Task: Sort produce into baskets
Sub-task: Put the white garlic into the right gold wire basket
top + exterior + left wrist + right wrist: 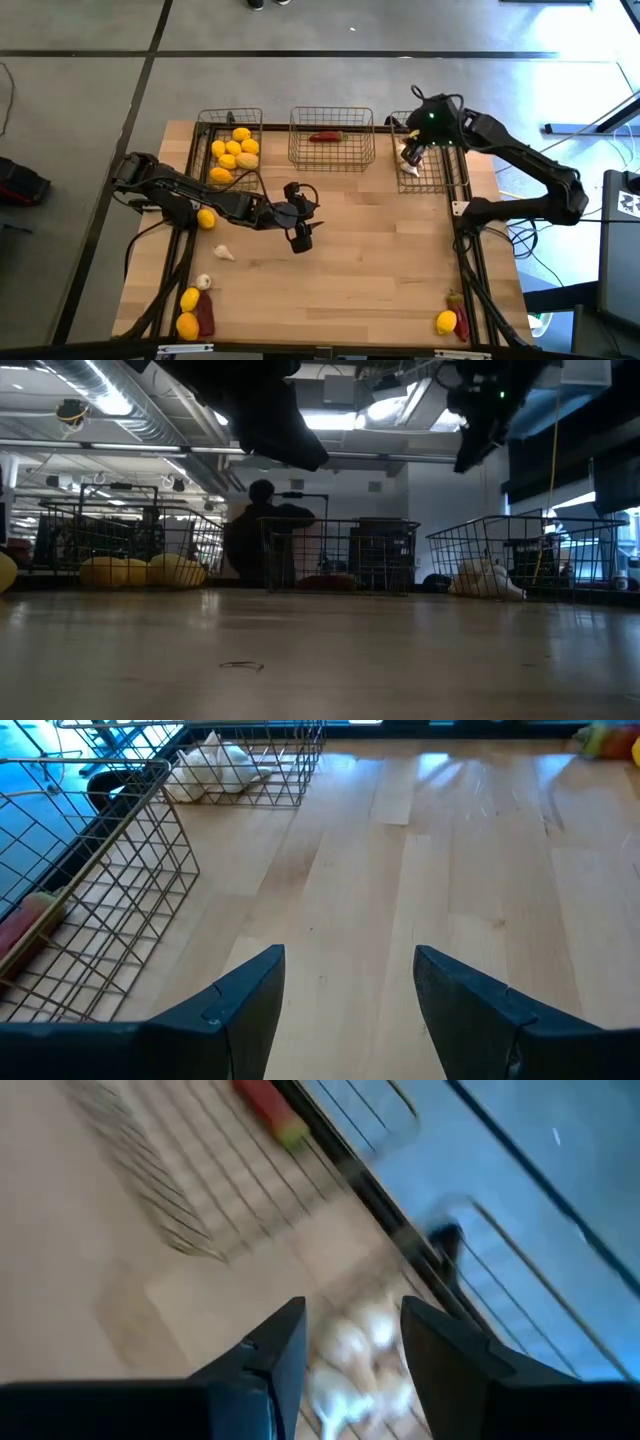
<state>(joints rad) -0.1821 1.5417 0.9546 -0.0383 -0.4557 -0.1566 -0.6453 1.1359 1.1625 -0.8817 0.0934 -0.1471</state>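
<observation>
Sorting bench: pale wood planks, smooth.
Left basket: brass-coloured wire grid, round yellow lemons inside.
Middle basket: one slim red chili.
Right basket: whitish lumpy garlic.
Right tool: above the right basket, fingers parted, empty.
Left tool: before the middle basket, released, empty.
Loose produce: near the bench's front corners.

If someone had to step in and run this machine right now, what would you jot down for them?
Left gripper: open, empty, above mid-table.
Right gripper: open, empty, over the right basket, which holds garlic.
Done: lemons in the left basket, one chili in the middle basket.
Left: loose lemons, garlic and chilies on the table, near the left edge and front corners.
</observation>
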